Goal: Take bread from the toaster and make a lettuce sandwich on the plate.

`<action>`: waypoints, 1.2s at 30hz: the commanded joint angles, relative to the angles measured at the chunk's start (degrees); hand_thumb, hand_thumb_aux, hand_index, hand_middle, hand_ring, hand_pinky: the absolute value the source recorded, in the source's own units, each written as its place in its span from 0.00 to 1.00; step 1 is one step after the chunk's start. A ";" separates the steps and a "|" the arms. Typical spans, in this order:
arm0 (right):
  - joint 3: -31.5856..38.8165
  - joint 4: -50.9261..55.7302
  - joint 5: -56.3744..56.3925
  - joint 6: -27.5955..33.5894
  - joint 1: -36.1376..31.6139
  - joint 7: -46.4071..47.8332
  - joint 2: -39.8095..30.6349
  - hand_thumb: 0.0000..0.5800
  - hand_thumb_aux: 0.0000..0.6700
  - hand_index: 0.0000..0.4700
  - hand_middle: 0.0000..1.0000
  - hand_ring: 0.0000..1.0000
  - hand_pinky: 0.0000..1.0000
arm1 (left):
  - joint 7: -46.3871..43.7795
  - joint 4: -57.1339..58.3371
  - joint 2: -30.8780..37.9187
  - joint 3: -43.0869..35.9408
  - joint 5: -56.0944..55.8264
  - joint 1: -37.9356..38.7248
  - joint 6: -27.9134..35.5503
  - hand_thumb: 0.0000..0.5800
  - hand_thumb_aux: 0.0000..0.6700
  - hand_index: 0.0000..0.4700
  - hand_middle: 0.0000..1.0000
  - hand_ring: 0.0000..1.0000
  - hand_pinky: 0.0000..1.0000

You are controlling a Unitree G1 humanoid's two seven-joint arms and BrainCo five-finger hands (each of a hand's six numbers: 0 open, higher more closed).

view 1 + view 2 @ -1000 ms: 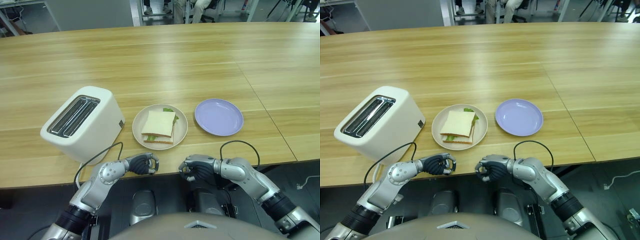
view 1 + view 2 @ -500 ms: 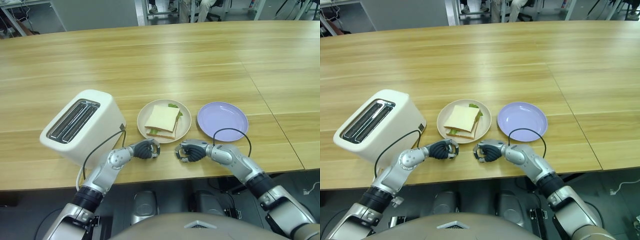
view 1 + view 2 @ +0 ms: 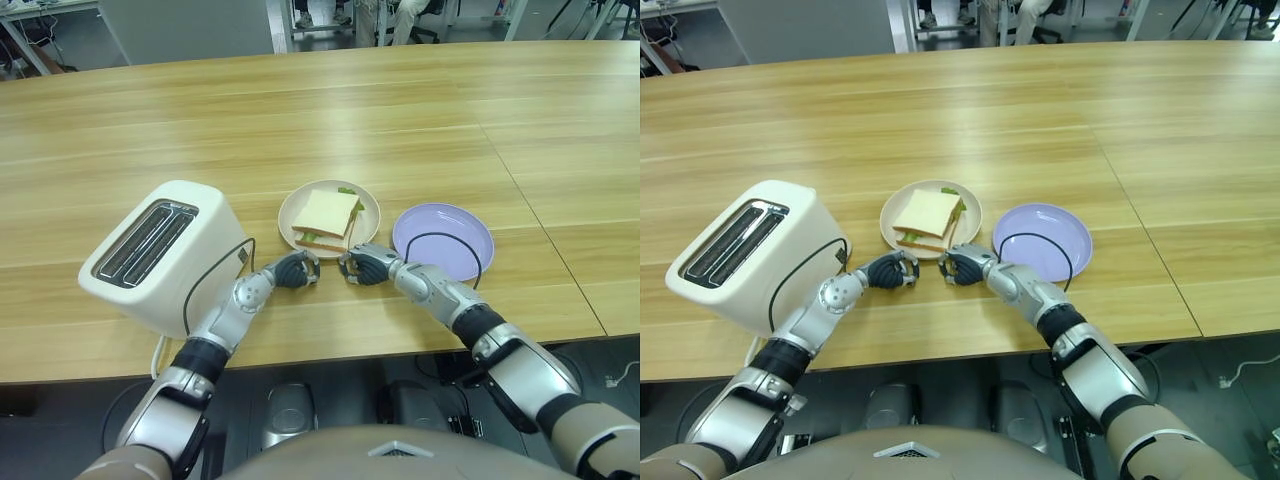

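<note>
A sandwich point(image 3: 326, 217) of two white bread slices with green lettuce between them lies on a round beige plate point(image 3: 368, 205) at the table's middle. A cream toaster point(image 3: 160, 250) stands to its left, both slots showing no bread. My left hand point(image 3: 294, 270) is moving forward just above the table just in front of the plate's near left rim, fingers curled, holding nothing. My right hand point(image 3: 365, 267) moves beside it, at the plate's near right rim, curled the same way and holding nothing. The two hands are a few centimetres apart.
A lilac plate point(image 3: 443, 235) with nothing on it lies right of the beige plate, close behind my right forearm. The toaster's white cord point(image 3: 200, 290) runs toward the near table edge. Bare wood stretches behind the plates.
Both hands have sunk slightly from above the table's near edge and moved forward to the beige plate's front rim, staying curled. The camera has also shifted.
</note>
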 commanded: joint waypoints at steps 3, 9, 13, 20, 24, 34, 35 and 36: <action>1.20 11.09 -1.98 4.29 -5.40 -8.66 4.37 1.00 1.00 0.98 1.00 1.00 1.00 | 6.86 15.52 -3.94 1.84 -0.89 -6.75 -2.30 1.00 1.00 0.98 1.00 1.00 1.00; 0.37 16.34 -1.57 8.06 -10.41 -18.25 6.62 1.00 1.00 0.98 1.00 1.00 1.00 | 14.44 28.11 -7.48 4.62 -2.59 -15.64 -4.73 1.00 1.00 0.98 1.00 1.00 1.00; -0.76 17.87 -0.50 9.64 -12.53 -23.17 6.97 1.00 1.00 0.98 1.00 1.00 1.00 | 18.74 33.33 -8.59 5.66 -2.84 -20.21 -5.71 1.00 1.00 0.98 1.00 1.00 1.00; -1.56 17.23 -0.52 8.91 -14.29 -31.87 6.48 1.00 1.00 0.98 1.00 1.00 1.00 | 24.77 33.80 -8.78 6.85 -3.04 -22.36 -10.24 1.00 1.00 0.98 1.00 1.00 1.00; -2.53 16.00 0.27 7.66 -14.09 -35.46 5.68 1.00 1.00 0.98 1.00 1.00 1.00 | 26.21 30.91 -8.54 7.31 -3.43 -21.43 -13.94 1.00 1.00 0.98 1.00 1.00 1.00; -5.69 3.87 3.38 0.69 -7.54 -36.25 2.36 0.00 0.00 0.00 0.00 0.00 0.00 | 27.32 2.31 -6.32 8.34 -3.84 -5.18 -18.46 0.00 0.00 0.00 0.00 0.00 0.00; -6.47 1.03 4.15 0.04 -6.13 -35.67 1.58 0.00 0.00 0.00 0.00 0.00 0.00 | 26.74 -1.99 -6.14 8.82 -4.50 -2.76 -18.85 0.00 0.00 0.00 0.00 0.00 0.00; -7.32 -2.12 4.91 -0.55 -4.52 -35.02 0.68 0.00 0.00 0.00 0.00 0.00 0.00 | 25.95 -6.16 -5.98 9.28 -5.25 -0.41 -19.28 0.00 0.00 0.00 0.00 0.00 0.00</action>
